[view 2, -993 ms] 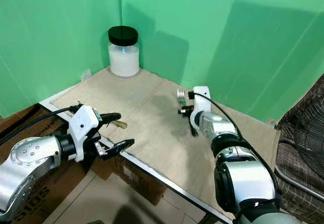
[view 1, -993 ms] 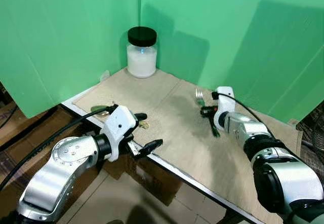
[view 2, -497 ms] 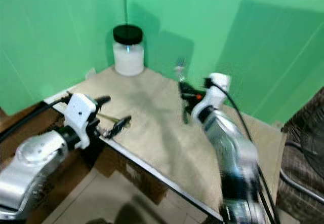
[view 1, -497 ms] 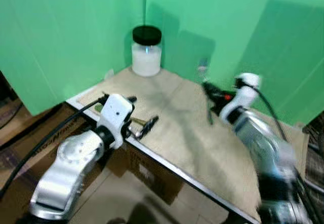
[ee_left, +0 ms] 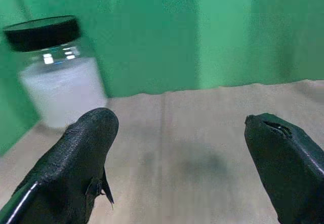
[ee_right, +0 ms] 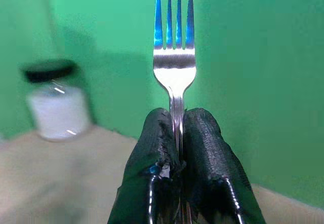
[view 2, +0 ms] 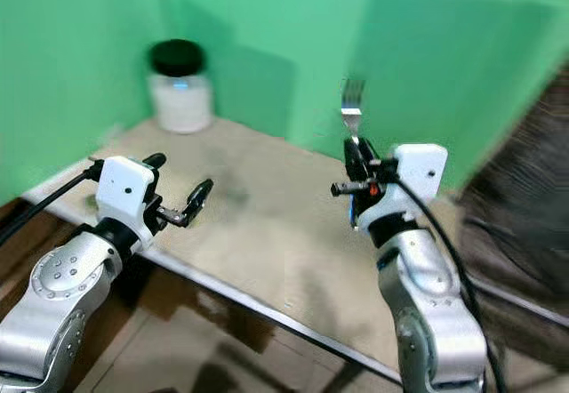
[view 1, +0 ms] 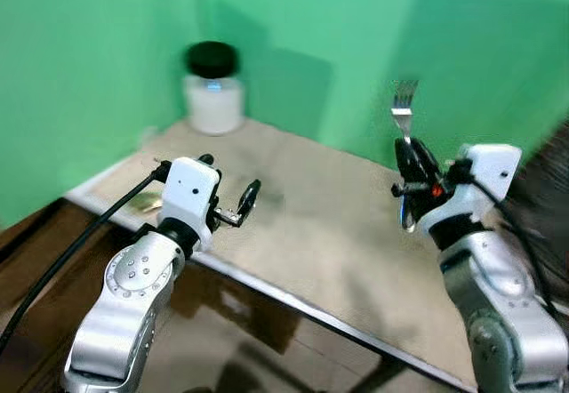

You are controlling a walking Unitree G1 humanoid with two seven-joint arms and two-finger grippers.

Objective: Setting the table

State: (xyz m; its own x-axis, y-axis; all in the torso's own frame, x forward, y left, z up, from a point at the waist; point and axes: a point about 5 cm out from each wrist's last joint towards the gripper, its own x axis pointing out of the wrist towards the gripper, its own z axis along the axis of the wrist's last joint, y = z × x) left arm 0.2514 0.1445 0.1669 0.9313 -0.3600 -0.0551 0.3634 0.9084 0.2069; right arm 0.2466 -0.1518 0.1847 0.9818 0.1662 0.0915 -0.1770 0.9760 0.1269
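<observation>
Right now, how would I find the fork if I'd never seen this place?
Start at the tan table by the green walls. Above its right side, the right gripper pinches a silver fork, tines up. It's the only fork there.

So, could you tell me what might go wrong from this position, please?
The right end effector pinches the fork low on its thin neck, tines up above the table; it could pivot or slip while being lowered. The open left end effector sits near the table's front edge and might bump it.
</observation>
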